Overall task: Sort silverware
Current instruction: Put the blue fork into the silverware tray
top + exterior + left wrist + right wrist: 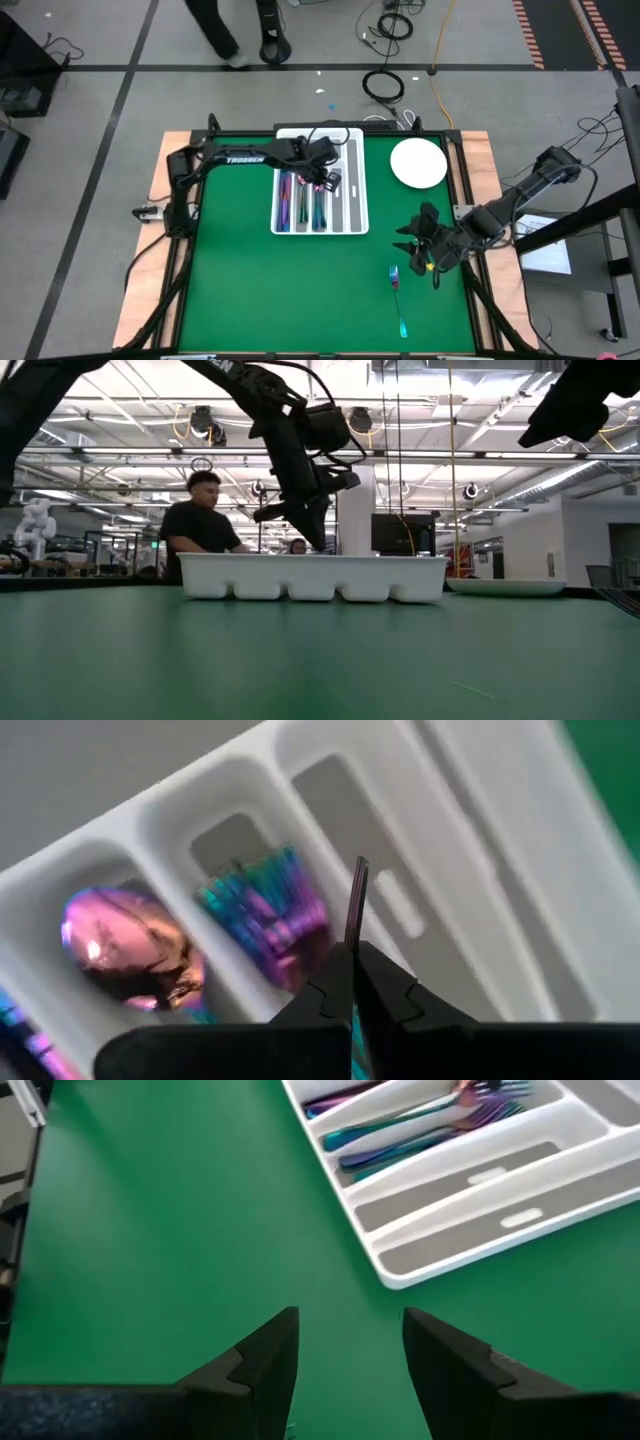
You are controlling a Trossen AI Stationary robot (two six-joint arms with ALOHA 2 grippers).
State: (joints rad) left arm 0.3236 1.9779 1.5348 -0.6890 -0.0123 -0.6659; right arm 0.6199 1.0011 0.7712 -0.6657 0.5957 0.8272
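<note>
High view, mid-sort. Left gripper [322, 180] hangs over the white tray [356, 222], fingers pinched together on a slim metal piece [355, 905], held w/ its long axis running on past the fingertips; type can't be read. Below it, left wrist view: spoons [125, 945] in one slot, forks [270, 910] in the next, then bare slots. Which slot the held piece sits over can't be told.

One fork [397, 295] lies loose on the green mat [250, 290], long axis approx. parallel to the tray slots, tines toward the tray end. Right gripper [425, 258] hovers just beside its tine end, jaws apart, nothing held; the loose fork is clearly nearer the right arm than the left. Judged: right arm takes it next.

Plate [418, 163] bare, near the tray.
</note>
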